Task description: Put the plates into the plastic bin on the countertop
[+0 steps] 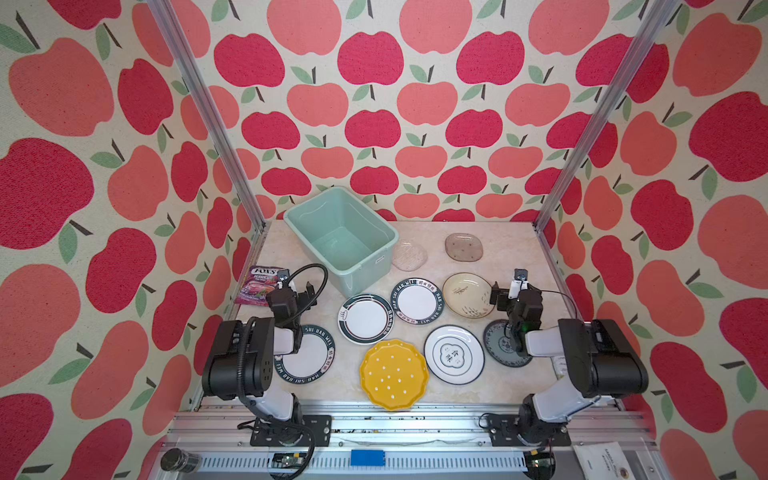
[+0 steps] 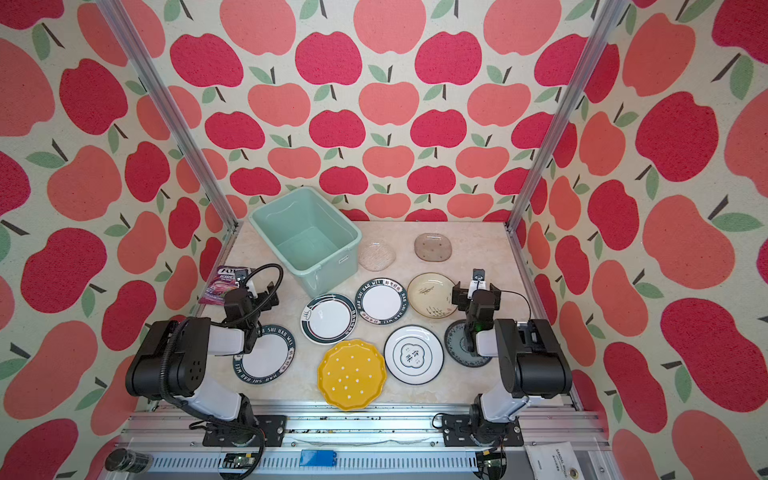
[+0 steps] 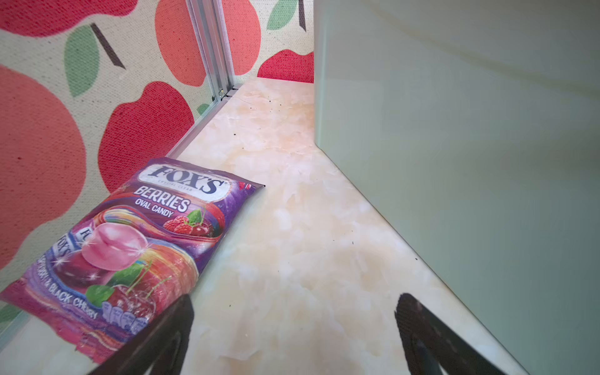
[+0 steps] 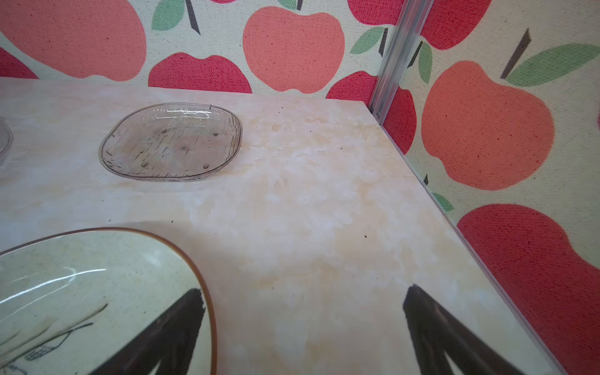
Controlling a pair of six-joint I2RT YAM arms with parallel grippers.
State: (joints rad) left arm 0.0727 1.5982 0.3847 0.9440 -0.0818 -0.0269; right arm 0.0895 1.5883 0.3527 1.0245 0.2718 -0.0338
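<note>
Left pincer (image 3: pixel 295 302) hangs wide apart, holding nothing, over the bench (image 1: pixel 511 257), between a candy packet (image 3: pixel 130 233) and the mint-green plastic bin (image 1: pixel 365 270). Right pincer (image 4: pixel 305 290) gapes too, 1 finger over the rim of the cream plate (image 4: pixel 81 292). All 9 plates (image 1: pixel 365 318) lie flat on the bench outside the bin, the yellow plate (image 1: pixel 393 374) nearest the front edge.

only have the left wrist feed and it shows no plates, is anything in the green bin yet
observer: No, the plastic bin is empty inside.
operator: nearest plate to me
observer: A lettered-rim plate lies flat, partly hidden under the left arm.
operator: right side busy
observer: No, the right hand is open, holding nothing, at the cream plate's edge.
</note>
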